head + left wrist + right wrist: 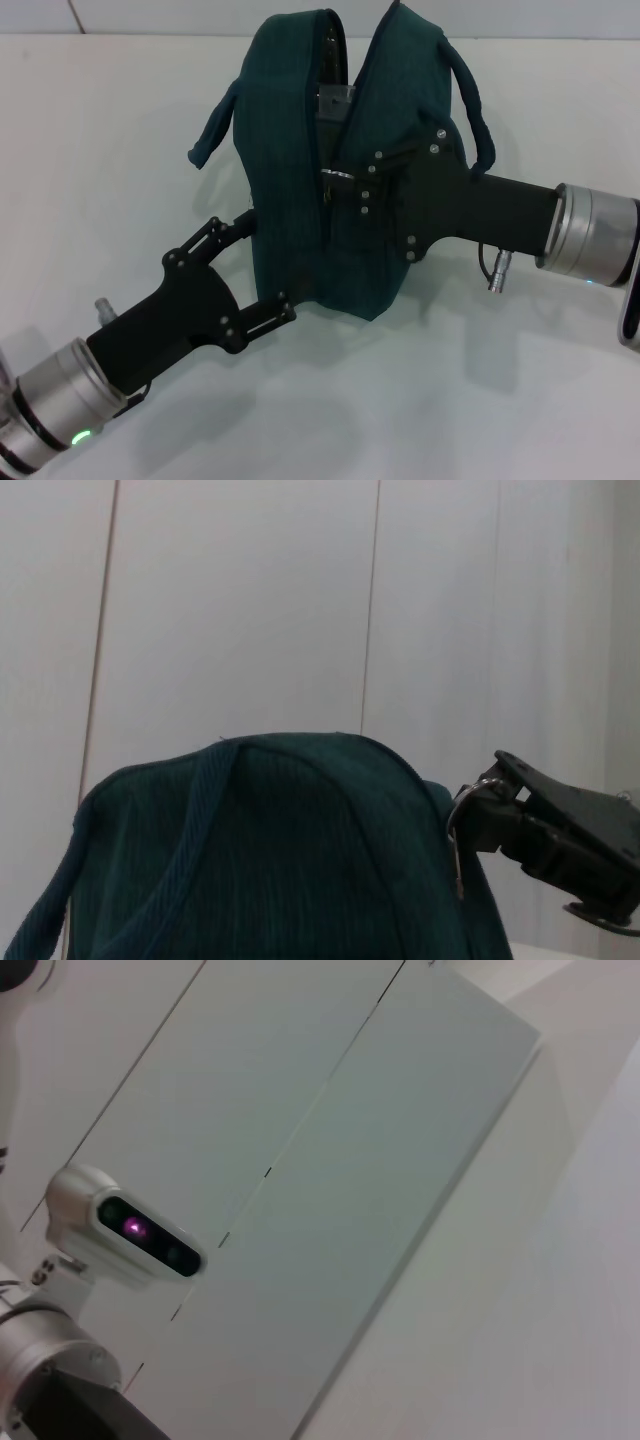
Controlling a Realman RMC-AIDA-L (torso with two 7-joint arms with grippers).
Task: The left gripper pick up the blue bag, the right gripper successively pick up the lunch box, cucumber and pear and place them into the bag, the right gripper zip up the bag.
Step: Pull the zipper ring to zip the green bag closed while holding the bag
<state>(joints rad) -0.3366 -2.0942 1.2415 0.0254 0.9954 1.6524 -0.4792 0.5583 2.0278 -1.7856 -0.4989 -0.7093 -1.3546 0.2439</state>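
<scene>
blue bag [290, 200]: we are keeping left gripper [262, 268] fingers open at its side, right gripper [345, 178] fingers pinching the zipper pull [458, 825]; we should be drawing it steadily along.

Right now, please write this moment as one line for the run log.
phase: zipping | bag: upright, top partly open | left pincer: open at bag's lower side | right pincer: on zipper ring | lunch box, cucumber, pear: unseen
</scene>
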